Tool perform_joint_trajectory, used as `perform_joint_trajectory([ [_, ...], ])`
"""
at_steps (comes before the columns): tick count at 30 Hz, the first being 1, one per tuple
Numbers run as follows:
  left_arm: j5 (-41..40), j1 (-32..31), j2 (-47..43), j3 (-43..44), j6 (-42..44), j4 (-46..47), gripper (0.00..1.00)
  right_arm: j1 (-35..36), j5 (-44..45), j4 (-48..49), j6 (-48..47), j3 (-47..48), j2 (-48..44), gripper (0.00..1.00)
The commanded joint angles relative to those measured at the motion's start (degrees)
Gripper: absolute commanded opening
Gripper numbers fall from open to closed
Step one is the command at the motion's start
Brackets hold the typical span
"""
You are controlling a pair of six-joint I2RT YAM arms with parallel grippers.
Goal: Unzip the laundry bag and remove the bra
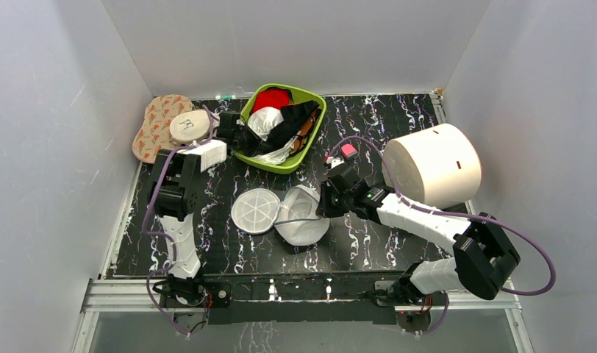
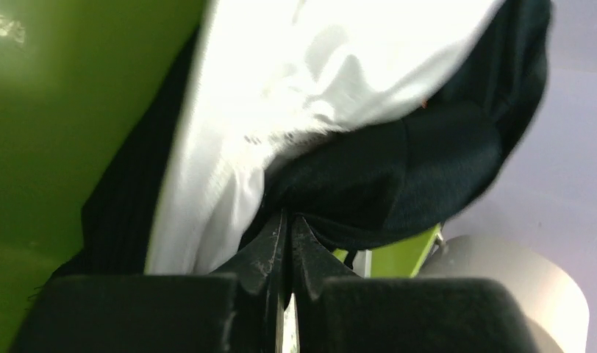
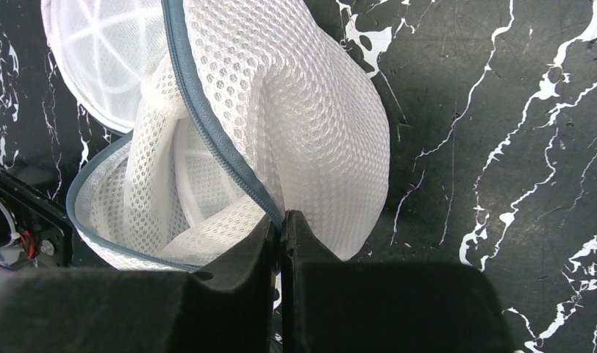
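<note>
The laundry bag (image 1: 306,220) lies open on the desk (image 1: 398,118) between your two arms. Its two white mesh halves are spread side by side like a clamshell. It looks light and limp: the mesh sags and folds on itself, so only the grey zipper (image 3: 207,125) round the rim gives a firm line to pinch. Your right fingers (image 3: 244,265) are pressed together on that rim, at the edge of the right-hand half, and seem to grip it there. From the right wrist view, only layers of mesh show inside the open halves, with no garment.

The bra (image 1: 264,121) appears to be the black garment in the green basket (image 1: 277,166) at the back of the desk. It is well apart from the bag and partly under a pale, glossy white fabric. It looks soft, light and slippery, so a strap or the edge of a cup would probably take a pinch better than the smooth cup face. Your left fingers (image 2: 262,257) are closed against each other inside the basket, their tips touching the black garment just below the white fabric. You cannot tell whether a fold is caught between them.
</note>
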Motion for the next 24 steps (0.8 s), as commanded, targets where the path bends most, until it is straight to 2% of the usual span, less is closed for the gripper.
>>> perform_joint_trajectory([
  [1,-0.36,0.29,-10.11,-2.34,6.36,-0.16,0.0,-0.08,-1.17,3.33,0.68,-0.39,0.04,0.0],
  [3,0.96,0.27,-10.76,-2.48,7.49,-0.31,0.01,-0.12,-1.34,3.33,0.9,-0.41,-0.13,0.0],
  [6,3.85,0.28,-11.45,-1.21,8.83,-0.95,0.11,-0.09,-1.54,3.23,1.19,-0.55,-0.7,0.0],
  [12,6.5,0.29,-16.84,2.64,15.79,-3.8,0.48,-0.11,-1.33,2.35,1.55,-0.31,-1.88,0.0],
  [15,6.89,0.22,-21.51,3.35,20.34,-5.9,0.6,-0.06,-1.26,2.24,1.51,-0.4,-2.01,0.0],
  [16,6.94,0.28,-23.21,3.09,22.28,-7.15,0.71,-0.05,-1.37,2.23,1.56,-0.34,-1.85,0.0],
  [17,6.68,0.28,-24.95,2.2,24.31,-8.88,0.77,-0.11,-1.51,2.23,1.49,-0.32,-1.74,0.0],
  [18,6.28,0.26,-27.25,0.48,25.99,-10.45,0.79,-0.07,-1.61,2.23,1.54,-0.25,-1.54,0.0],
  [24,4.75,0.19,-46.72,-21.06,32.63,-16.22,0.82,-0.07,-1.63,2.8,1.33,-0.54,-1.06,0.0],
])
